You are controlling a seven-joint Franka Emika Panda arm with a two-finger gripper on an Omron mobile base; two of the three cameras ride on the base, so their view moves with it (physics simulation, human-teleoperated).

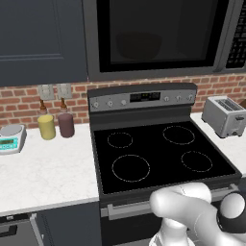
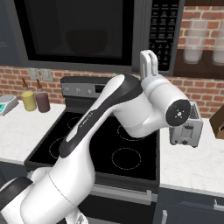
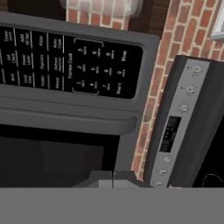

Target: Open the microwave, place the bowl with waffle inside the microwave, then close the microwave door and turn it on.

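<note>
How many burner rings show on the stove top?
4: back left, back right, front left, front right. From the right base camera the arm covers some of them.

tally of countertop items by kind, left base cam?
Bottles: 2, yellow bottle and maroon bottle
Scales: 1, scale
Toasters: 1, toaster
Total: 4

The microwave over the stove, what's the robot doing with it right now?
The white arm's gripper, shut and empty, is raised toward the keypad strip of the large dark grey microwave. Its wide black glass door is closed, and a round bowl shows dimly behind the glass. So loading looks done, and pressing start seems to be what's left.
</note>
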